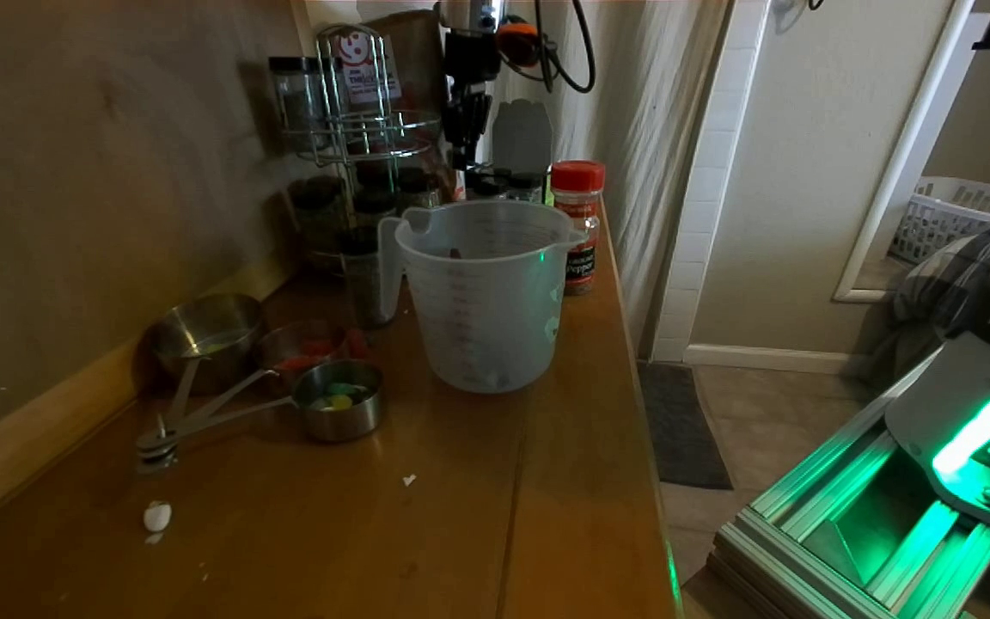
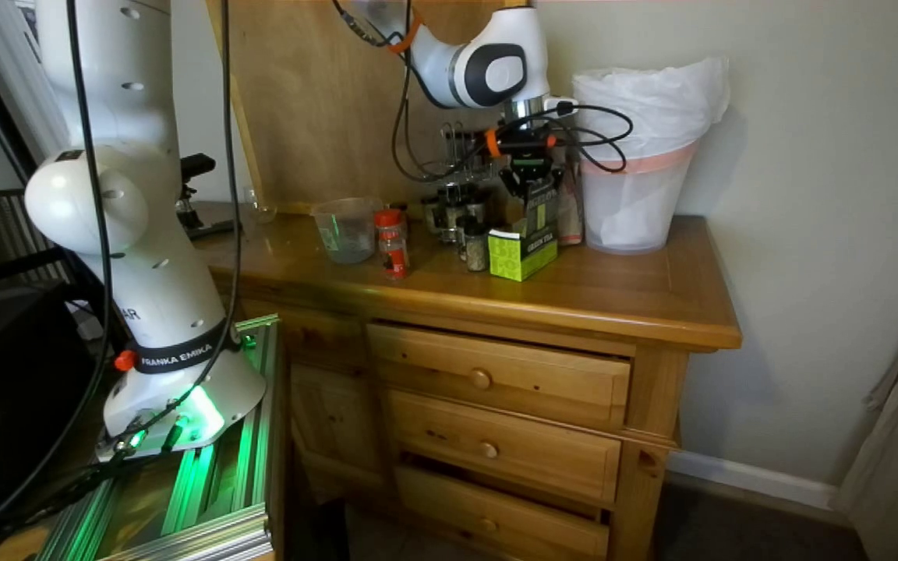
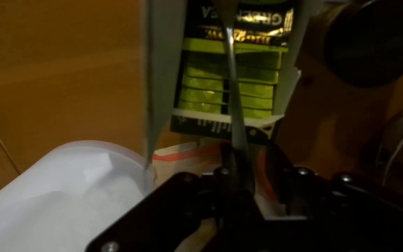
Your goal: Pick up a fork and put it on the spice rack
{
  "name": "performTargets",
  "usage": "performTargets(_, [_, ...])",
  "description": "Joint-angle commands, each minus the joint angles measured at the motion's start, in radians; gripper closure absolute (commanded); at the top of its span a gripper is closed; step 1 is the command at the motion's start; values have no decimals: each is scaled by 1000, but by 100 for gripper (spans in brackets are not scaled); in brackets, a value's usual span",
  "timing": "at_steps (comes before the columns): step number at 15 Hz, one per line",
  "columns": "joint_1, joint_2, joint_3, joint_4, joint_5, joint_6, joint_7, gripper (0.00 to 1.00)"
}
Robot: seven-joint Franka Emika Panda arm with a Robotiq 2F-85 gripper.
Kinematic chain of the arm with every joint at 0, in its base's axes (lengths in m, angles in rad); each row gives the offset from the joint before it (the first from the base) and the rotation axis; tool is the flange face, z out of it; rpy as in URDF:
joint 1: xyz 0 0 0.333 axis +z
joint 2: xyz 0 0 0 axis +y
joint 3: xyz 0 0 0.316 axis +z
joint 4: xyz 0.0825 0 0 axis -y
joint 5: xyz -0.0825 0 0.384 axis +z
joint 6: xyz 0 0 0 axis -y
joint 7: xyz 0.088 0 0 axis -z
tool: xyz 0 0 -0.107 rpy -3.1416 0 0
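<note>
Straddling the fork (image 3: 234, 91) with my pincer (image 3: 248, 149), jaws apart and a gap visible beside its handle, head seemingly down in the tea box (image 2: 521, 255), so I'd call the reach done, with grip, lift and placing on the spice rack (image 1: 357, 156) left.

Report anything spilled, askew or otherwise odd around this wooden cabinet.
Small white bits lie loose on the cabinet top near the measuring cups, like stray debris. The lowest visible drawer also seems ajar: a dark gap shows above its front.
</note>
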Motion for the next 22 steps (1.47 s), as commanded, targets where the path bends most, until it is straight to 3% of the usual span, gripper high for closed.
performTargets(1, [-7,24,2,29,-33,14,9,99])
performTargets(6, [-10,-2,12,19,-15,-4,4,96])
performTargets(14, [-20,-219,82,-76,126,2,-103,96])
performTargets(17, [-17,-311,86,-114,270,0,-218,96])
performTargets(22, [35,-444,40,-161,627,-78,-579,96])
